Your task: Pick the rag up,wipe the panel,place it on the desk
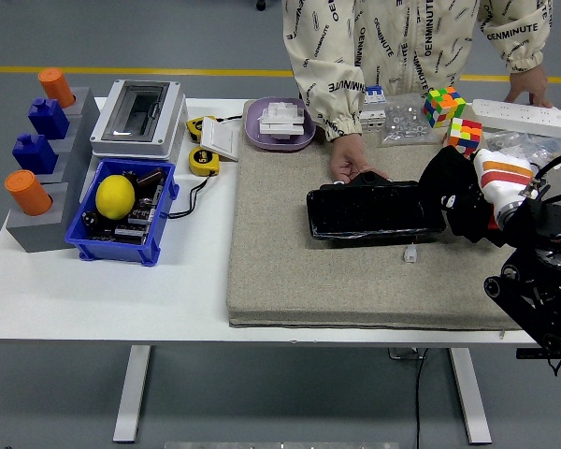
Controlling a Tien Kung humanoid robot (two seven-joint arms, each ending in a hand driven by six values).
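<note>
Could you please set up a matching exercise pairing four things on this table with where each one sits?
Things:
1. round yellow lemon
2. flat black rectangular panel
3. dark cloth rag
4. yellow round tape measure

Places:
A. held in the right robot hand, at the panel's right end
B. in the blue plastic bin
C. on the white table, just left of the mat's far corner
D. on the beige fabric mat, by the person's hand

Pairs: 1-B, 2-D, 3-A, 4-C
</note>
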